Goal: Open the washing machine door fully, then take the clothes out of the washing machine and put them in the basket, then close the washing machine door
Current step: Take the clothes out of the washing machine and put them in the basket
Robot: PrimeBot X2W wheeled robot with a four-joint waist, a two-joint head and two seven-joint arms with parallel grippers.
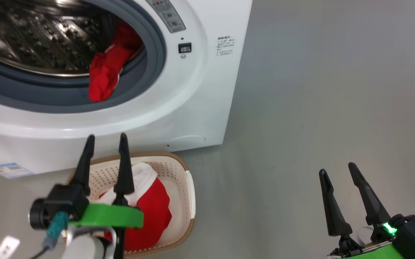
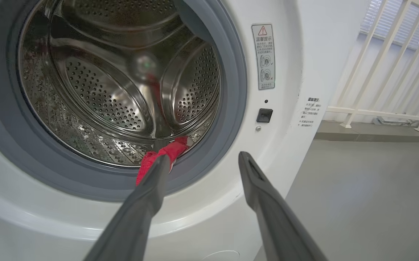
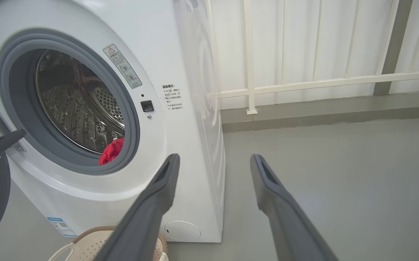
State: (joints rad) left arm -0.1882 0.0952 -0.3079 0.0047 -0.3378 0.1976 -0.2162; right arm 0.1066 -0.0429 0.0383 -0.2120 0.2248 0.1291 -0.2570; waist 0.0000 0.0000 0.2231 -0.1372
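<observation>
At 7 o'clock in head view, left gripper (image 1: 106, 136): two long black tapered fingers (image 1: 84, 169) on a bright green bracket (image 1: 110, 216), round black camera housing (image 1: 58, 207), teal plug (image 1: 57, 223) with dark cable, pale forearm (image 1: 83, 248). At 5 o'clock, right gripper (image 1: 337, 168): same black spikes, green light (image 1: 389, 228) glowing on black wrist block (image 1: 414, 233). In wrist views, matte dark grey, slotted inner faces.

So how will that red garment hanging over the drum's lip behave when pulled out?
Probably floppy: the red garment drapes in folds over the grey rubber ring. Likely light, being thin cloth. It may drag on that ring when pulled.
</observation>
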